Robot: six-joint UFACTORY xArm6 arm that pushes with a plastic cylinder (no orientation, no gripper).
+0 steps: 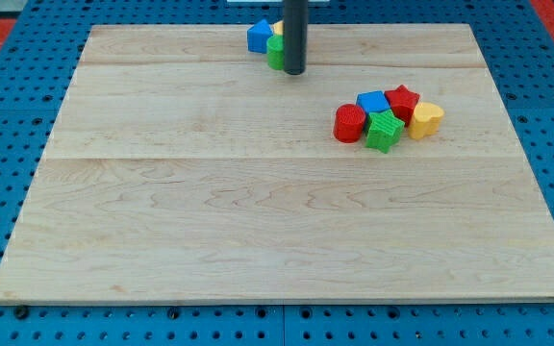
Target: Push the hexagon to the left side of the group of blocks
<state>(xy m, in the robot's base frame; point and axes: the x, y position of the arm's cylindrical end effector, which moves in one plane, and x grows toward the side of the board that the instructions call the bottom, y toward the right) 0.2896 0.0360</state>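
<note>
1. Wooden board, laid on a blue perforated table, is shown with blocks only in its upper half.
2. At the view's top centre a small cluster is seen: a blue block just to the view's left of my tip, a green block touching or nearly touching the rod on that same side, and a sliver of yellow block behind it. Shapes here are partly hidden by the rod, so which one is the hexagon cannot be told with certainty.
3. The rod is held upright, descending from the view's top edge; nothing is gripped, since only a bare tip is carried, and it is pressed against or beside the green block.
4. Well to the view's right and below the tip, a group of five is gathered: a red cylinder, a blue cube, a green star, a red star and a yellow heart.
5. The task is judged barely begun: no block has yet been set at that group's left side.
</note>
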